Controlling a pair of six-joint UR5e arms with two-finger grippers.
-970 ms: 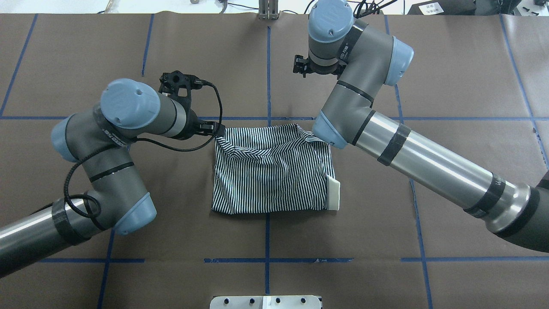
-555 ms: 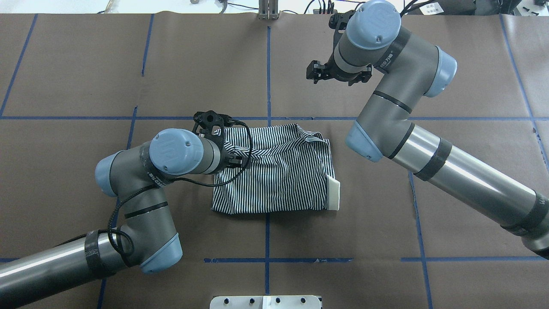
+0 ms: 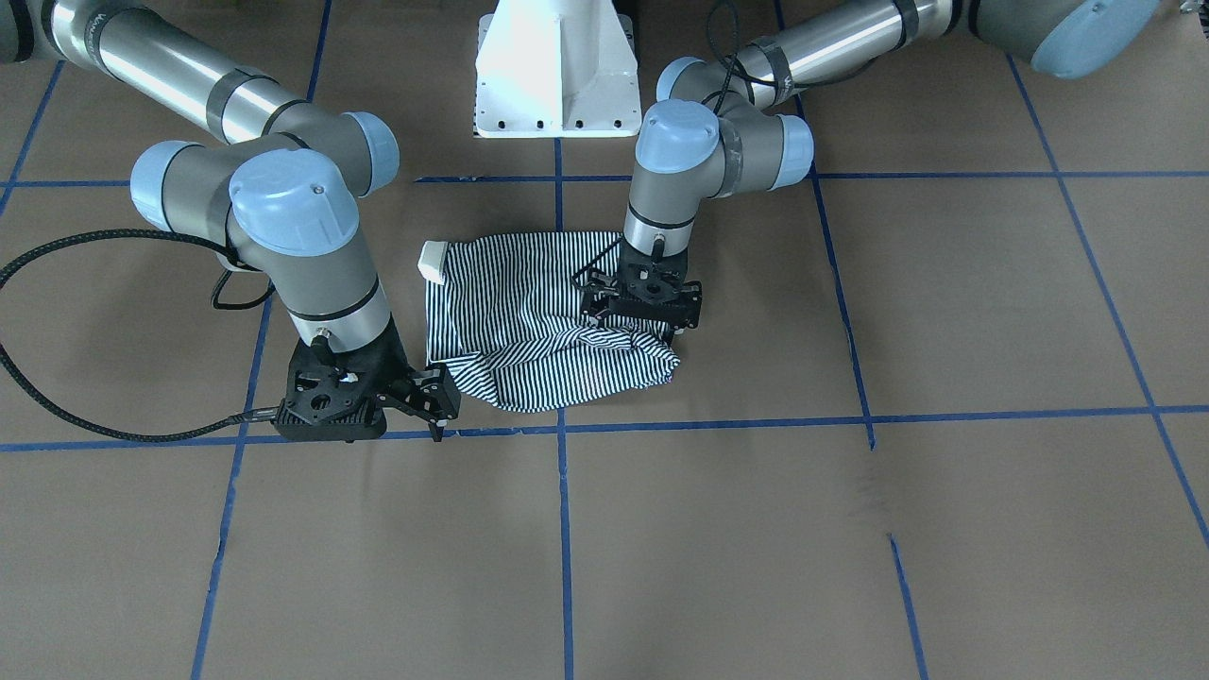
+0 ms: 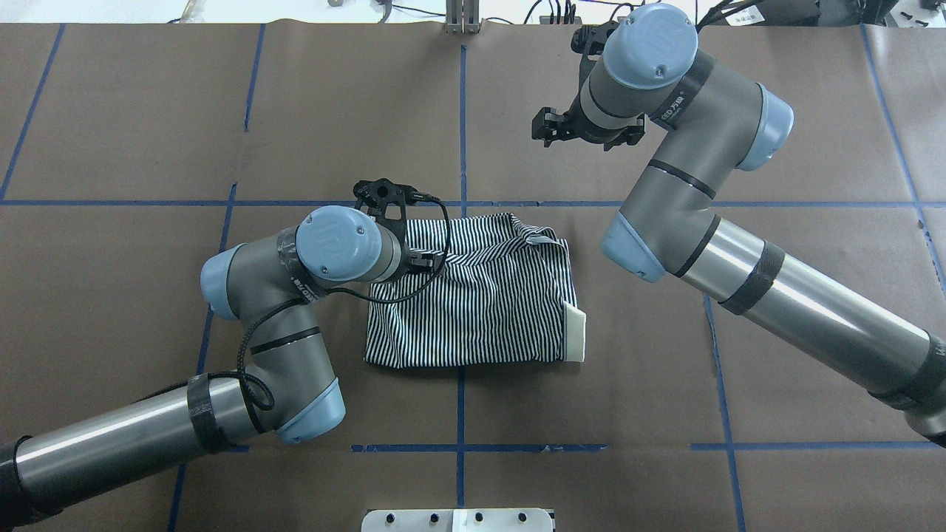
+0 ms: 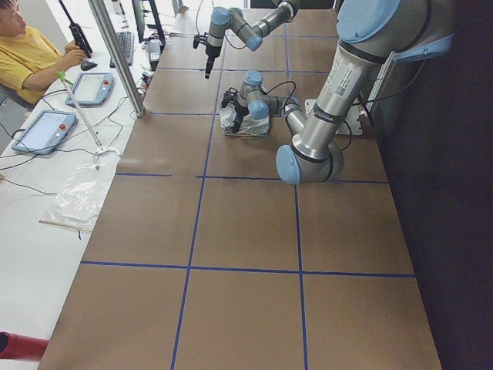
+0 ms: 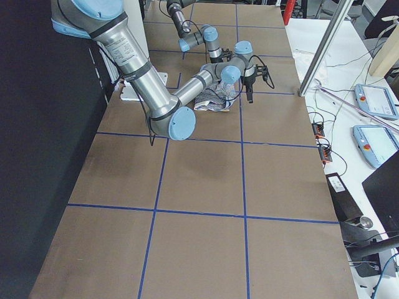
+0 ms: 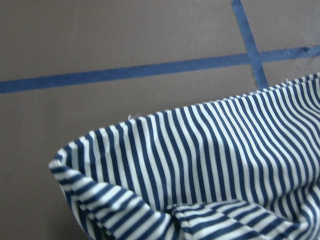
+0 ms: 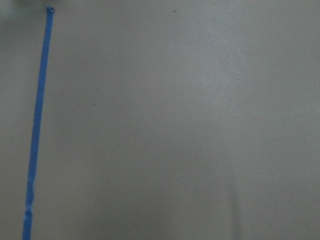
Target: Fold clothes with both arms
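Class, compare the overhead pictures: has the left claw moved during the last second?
Yes. The left claw has moved rightwards toward the central tape line and nearer the robot, over the shirt.

I see brown paper [image 4: 111, 111] over the table, gridded with blue tape [image 4: 463, 118], and a white pedestal [image 3: 557, 66]. A person in yellow [image 5: 23, 62] sits by the tablets [image 5: 42, 129].

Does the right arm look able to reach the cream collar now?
Probably yes: the collar lies uncovered on the shirt, right side; the right gripper hovers over bare table, the left gripper opposite.
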